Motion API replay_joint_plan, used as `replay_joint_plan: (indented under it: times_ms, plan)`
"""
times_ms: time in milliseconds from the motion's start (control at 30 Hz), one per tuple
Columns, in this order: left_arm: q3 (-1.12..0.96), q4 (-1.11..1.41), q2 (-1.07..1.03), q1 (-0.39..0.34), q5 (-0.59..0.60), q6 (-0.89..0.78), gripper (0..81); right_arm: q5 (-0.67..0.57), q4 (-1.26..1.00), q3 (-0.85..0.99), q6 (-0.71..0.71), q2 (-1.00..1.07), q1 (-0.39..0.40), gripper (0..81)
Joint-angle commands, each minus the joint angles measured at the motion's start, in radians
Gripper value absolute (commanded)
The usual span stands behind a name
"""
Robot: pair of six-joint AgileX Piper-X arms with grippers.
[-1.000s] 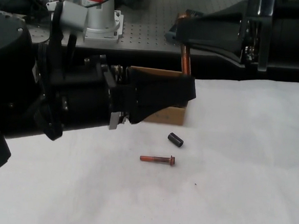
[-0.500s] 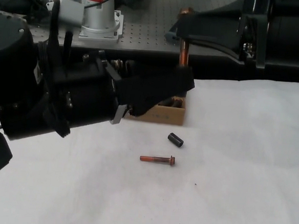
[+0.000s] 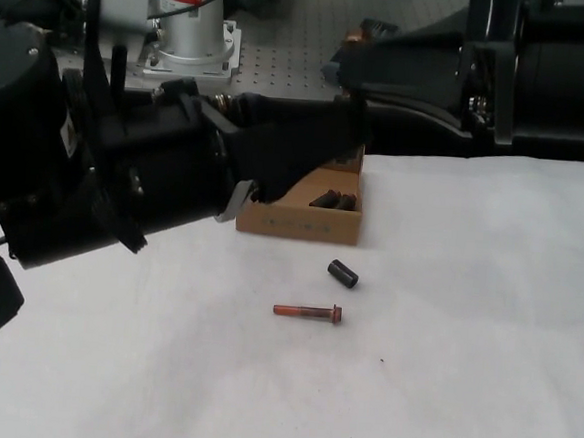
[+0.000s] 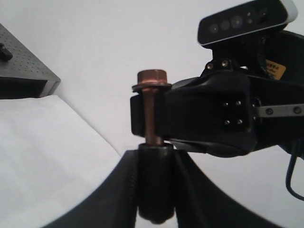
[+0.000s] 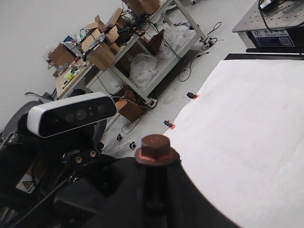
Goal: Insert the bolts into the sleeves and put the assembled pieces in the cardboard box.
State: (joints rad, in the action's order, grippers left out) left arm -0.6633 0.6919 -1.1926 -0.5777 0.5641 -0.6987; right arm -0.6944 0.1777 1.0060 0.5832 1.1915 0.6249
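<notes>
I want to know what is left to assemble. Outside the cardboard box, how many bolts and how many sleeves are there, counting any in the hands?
Bolts: 2, the loose bolt and the held bolt in the right hand
Sleeves: 2, the loose sleeve and the held sleeve in the left hand
Total: 4
</notes>
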Motion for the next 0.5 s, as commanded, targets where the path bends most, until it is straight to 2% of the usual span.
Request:
replay_joint_plan:
  times_ms: [0, 133, 167, 200, 267, 333, 467]
  plan:
    - [-0.009, 0.005, 0.006, 0.011, -0.089, -0.004, 0.6, -0.086, 0.044, 0.006, 0.007, -0.015, 0.005, 2.9]
    - [-0.009, 0.005, 0.006, 0.011, -0.08, 0.032, 0.6, -0.089, 0.064, 0.006, 0.003, -0.015, 0.005, 1.4]
    - [-0.009, 0.005, 0.006, 0.011, -0.08, 0.041, 0.6, -0.09, 0.062, 0.006, 0.003, -0.015, 0.005, 5.5]
    - [-0.009, 0.005, 0.006, 0.011, -0.08, 0.052, 0.6, -0.09, 0.062, 0.006, 0.003, -0.015, 0.005, 12.7]
    - [-0.009, 0.005, 0.006, 0.011, -0.08, 0.068, 0.6, -0.086, 0.062, 0.006, 0.007, -0.015, 0.005, 32.8]
    - [-0.009, 0.005, 0.006, 0.011, -0.08, 0.076, 0.6, -0.071, 0.064, 0.006, 0.007, -0.015, 0.005, 45.8]
    - [-0.009, 0.005, 0.006, 0.011, -0.08, 0.101, 0.6, -0.082, 0.064, 0.006, 0.007, -0.015, 0.005, 41.3]
